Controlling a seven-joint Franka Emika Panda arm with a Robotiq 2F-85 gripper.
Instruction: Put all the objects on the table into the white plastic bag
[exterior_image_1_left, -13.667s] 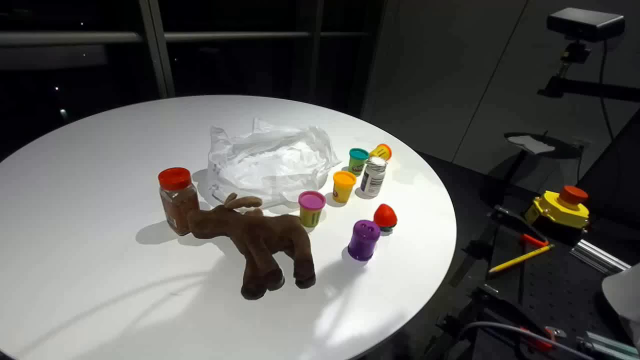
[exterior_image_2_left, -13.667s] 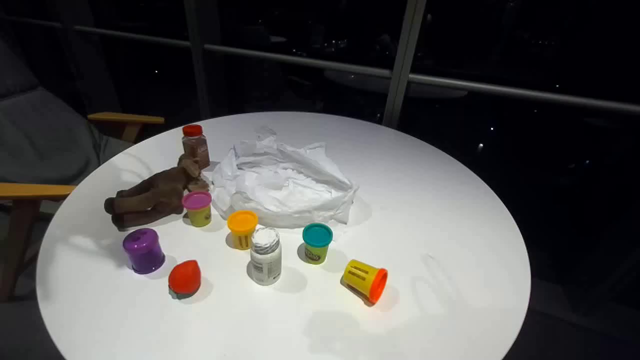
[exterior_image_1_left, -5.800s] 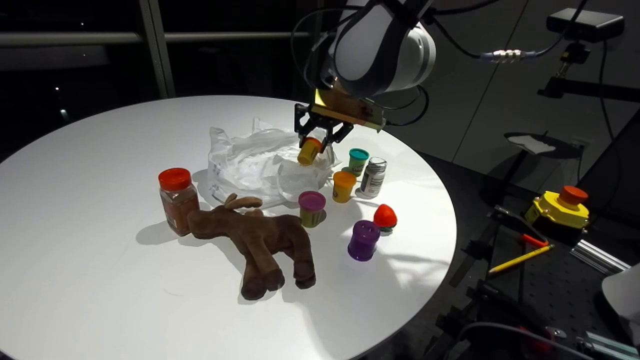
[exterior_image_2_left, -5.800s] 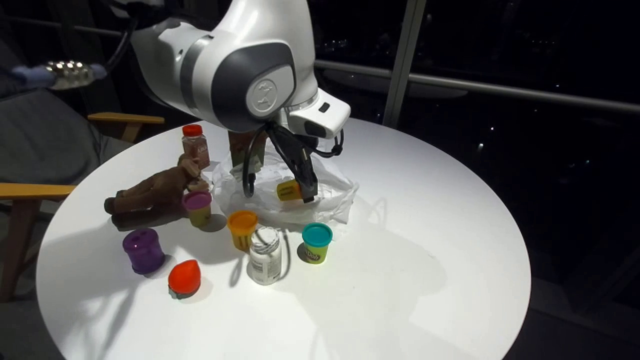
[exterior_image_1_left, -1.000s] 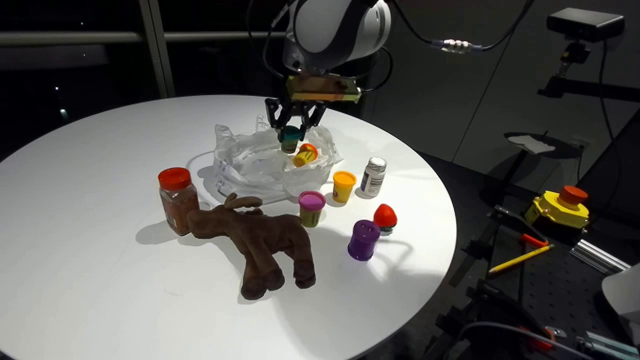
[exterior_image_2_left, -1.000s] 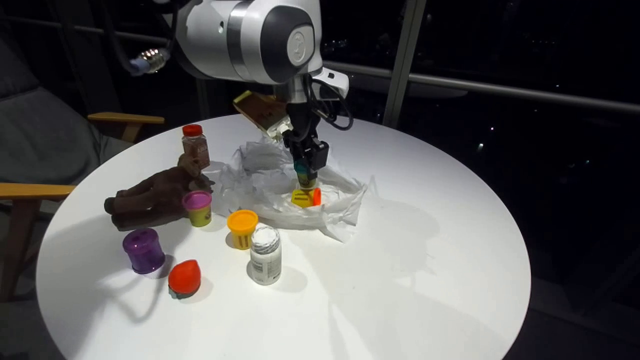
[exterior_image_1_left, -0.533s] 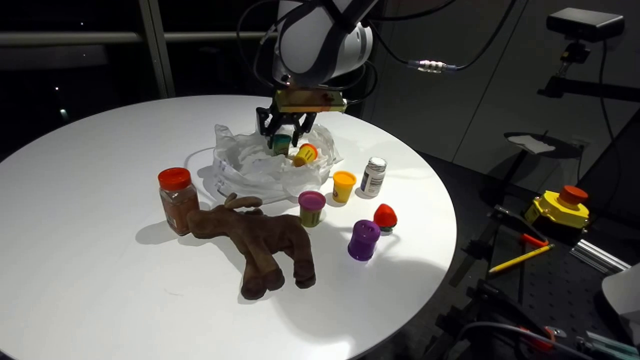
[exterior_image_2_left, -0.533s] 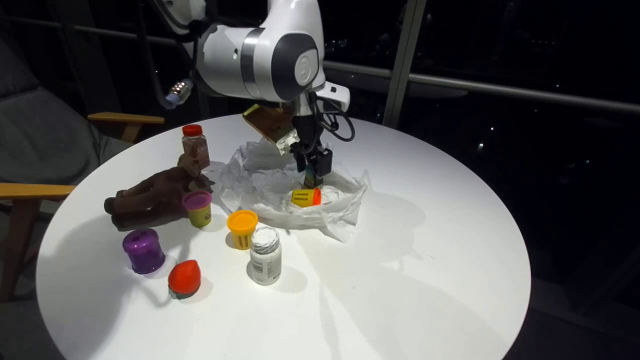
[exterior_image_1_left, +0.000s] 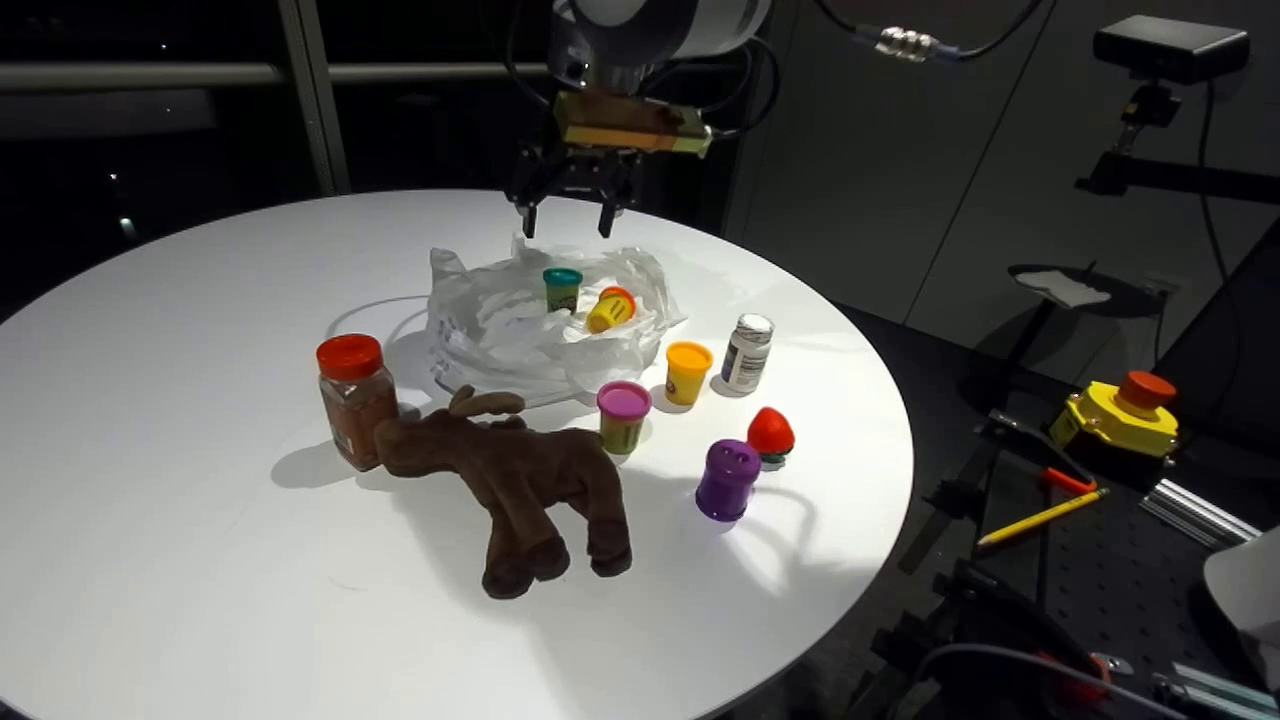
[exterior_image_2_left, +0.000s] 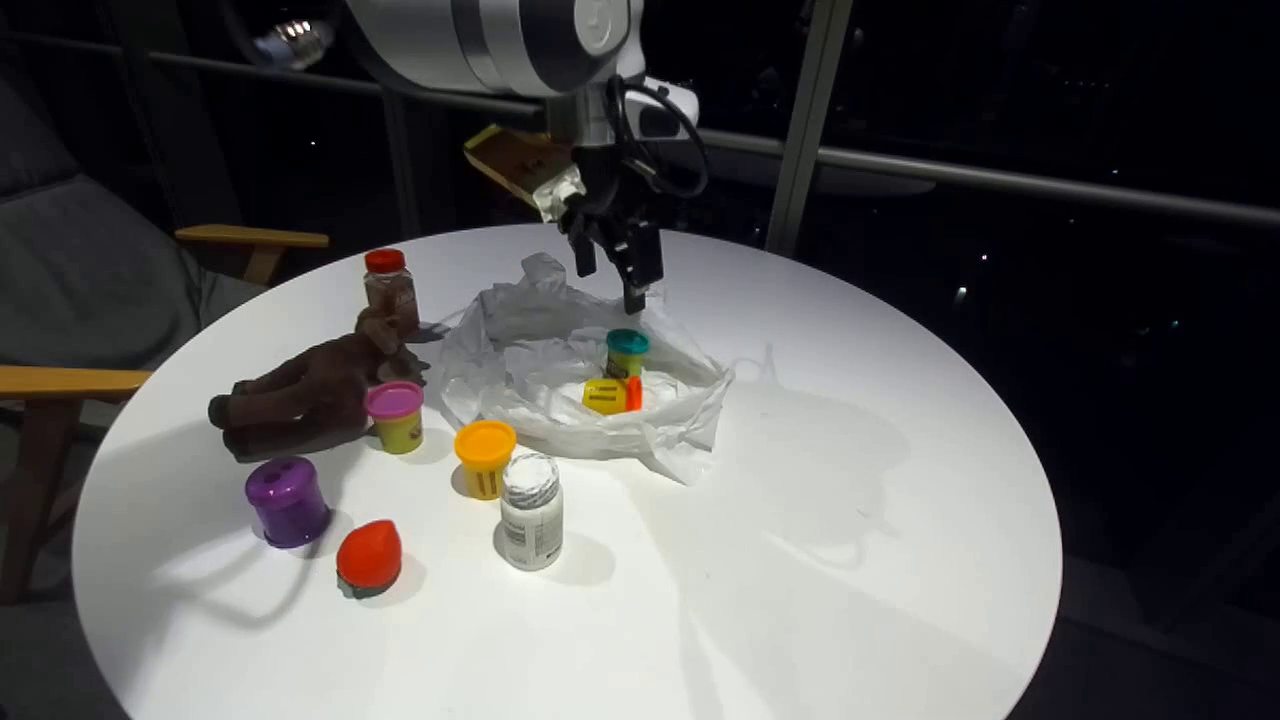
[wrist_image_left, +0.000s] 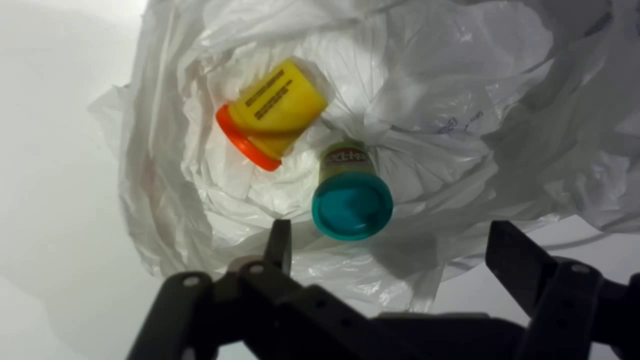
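The pincer (exterior_image_1_left: 568, 222) hangs released above the white plastic bag (exterior_image_1_left: 500, 365), its jaws spread wide apart. In the bag, a teal-lidded tub (wrist_image_left: 352, 205) stands upright just beside a yellow tub (wrist_image_left: 280, 107) with an orange lid, which lies on its side. Outside the bag, the round white bench (exterior_image_1_left: 200, 560) carries a brown plush moose (exterior_image_1_left: 520, 470) on its side, muzzle by a red-lidded jar (exterior_image_1_left: 358, 415), plus a pink-lidded tub (exterior_image_1_left: 622, 430), an amber-lidded tub (exterior_image_1_left: 687, 378), a white bottle (exterior_image_1_left: 746, 357), a purple shaker (exterior_image_1_left: 728, 482) and a red strawberry-shaped piece (exterior_image_1_left: 770, 433).
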